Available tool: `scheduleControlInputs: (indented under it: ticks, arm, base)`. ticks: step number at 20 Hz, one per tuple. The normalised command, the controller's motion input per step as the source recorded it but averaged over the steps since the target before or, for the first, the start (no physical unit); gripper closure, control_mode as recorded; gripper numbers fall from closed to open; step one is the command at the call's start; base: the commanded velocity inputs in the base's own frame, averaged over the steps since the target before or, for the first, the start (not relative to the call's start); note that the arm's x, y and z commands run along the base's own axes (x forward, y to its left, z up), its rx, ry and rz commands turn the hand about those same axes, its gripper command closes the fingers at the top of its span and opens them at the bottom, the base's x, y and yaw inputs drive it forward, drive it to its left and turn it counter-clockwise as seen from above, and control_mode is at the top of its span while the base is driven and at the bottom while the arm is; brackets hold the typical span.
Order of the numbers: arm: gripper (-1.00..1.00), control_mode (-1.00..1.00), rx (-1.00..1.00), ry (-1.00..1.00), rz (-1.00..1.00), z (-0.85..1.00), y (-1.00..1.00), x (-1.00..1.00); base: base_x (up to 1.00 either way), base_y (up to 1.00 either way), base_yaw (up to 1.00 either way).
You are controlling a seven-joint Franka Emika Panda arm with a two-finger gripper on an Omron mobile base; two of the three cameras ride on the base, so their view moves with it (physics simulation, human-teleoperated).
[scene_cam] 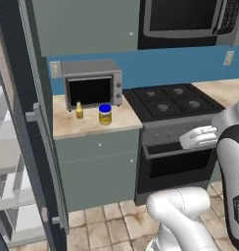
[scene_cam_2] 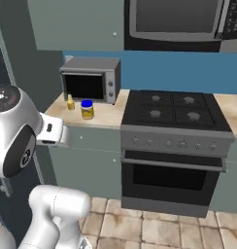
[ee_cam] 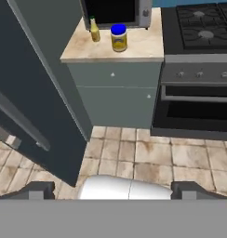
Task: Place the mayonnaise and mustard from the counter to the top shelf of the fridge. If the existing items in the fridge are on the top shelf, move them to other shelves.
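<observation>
The mayonnaise (scene_cam: 105, 114) (scene_cam_2: 87, 109) (ee_cam: 118, 37), a squat jar with a blue lid, stands on the beige counter (scene_cam: 87, 128) (ee_cam: 134, 51) in front of a toaster oven. Just left of it stands the slim yellow mustard (scene_cam: 79, 111) (scene_cam_2: 70, 102) (ee_cam: 95, 31). My gripper (ee_cam: 113, 190) is open and holds nothing. It hangs well back from the counter, above the tiled floor. The dark fridge (scene_cam: 23, 122) (ee_cam: 31, 93) stands open at the left. White slabs (scene_cam: 4, 147) of its interior show at the edge, and I cannot tell which is the top shelf. The existing items are out of view.
A silver toaster oven (scene_cam: 92, 88) sits at the back of the counter. The black stove (scene_cam: 175, 103) (scene_cam_2: 174, 109) with its oven door adjoins the counter on the right. A microwave (scene_cam: 190, 19) hangs above. The fridge door's long handle (scene_cam: 43, 152) juts toward the floor space.
</observation>
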Motion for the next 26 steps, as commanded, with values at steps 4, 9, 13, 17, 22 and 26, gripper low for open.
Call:
scheduleControlInputs:
  ticks: [4, 9, 13, 17, 22, 26]
  arm:
    - [-1.00, 1.00, 0.00, 0.00, 0.00, 0.00, 0.00, 0.00]
    - [-1.00, 1.00, 0.00, 0.00, 0.00, 0.00, 0.00, 0.00]
    - [-1.00, 1.00, 0.00, 0.00, 0.00, 0.00, 0.00, 0.00]
    - [-1.00, 1.00, 0.00, 0.00, 0.00, 0.00, 0.00, 0.00]
    - [-1.00, 1.00, 0.00, 0.00, 0.00, 0.00, 0.00, 0.00]
    - [-1.00, -1.00, -0.01, 0.02, 0.00, -0.02, 0.25, 0.30]
  base:
    - [0.82, 0.00, 0.00]
    - [0.75, 0.00, 0.00]
    - [0.66, 0.01, 0.00]
    - [0.51, 0.05, 0.00]
    - [0.35, 0.12, 0.00]
    - [0.00, 0.00, 0.00]
